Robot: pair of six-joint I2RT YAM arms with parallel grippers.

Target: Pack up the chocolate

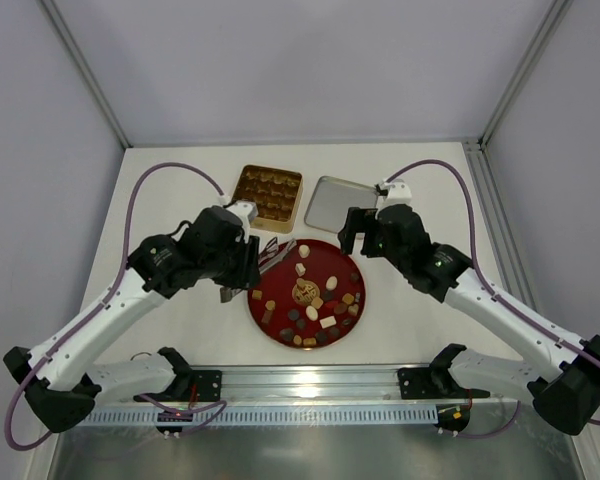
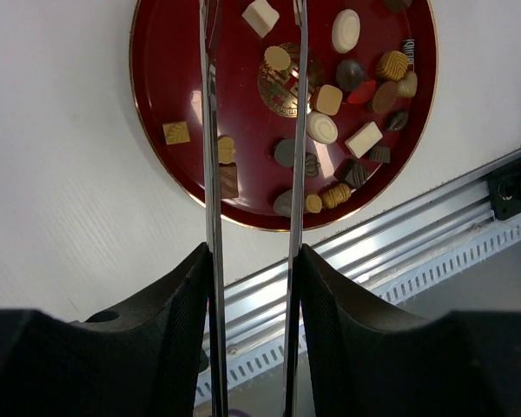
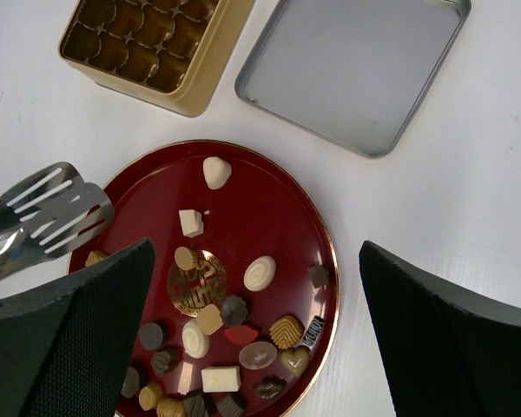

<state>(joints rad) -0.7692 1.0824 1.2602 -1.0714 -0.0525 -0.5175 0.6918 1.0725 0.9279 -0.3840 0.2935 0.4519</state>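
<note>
Left hand (image 2: 253, 256): partly closed, gripping slotted metal tongs (image 3: 43, 213) over the rim of the round dark-red plate (image 3: 269, 213).
Right hand (image 3: 256, 250): wide open, empty, above the plate.
Chocolate (image 3: 260, 272): small assorted pieces scattered on the plate.

Chocolate (image 3: 260, 272) brown, caramel, cream; plate (image 3: 269, 208) dark red, gold-rimmed; tin (image 3: 210, 74) gold.

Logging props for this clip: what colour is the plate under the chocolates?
Dark red plate with a thin gold rim; best in the right wrist view.

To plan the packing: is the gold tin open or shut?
Open. The lid lies beside the gold tin, whose tray cups show empty.
</note>
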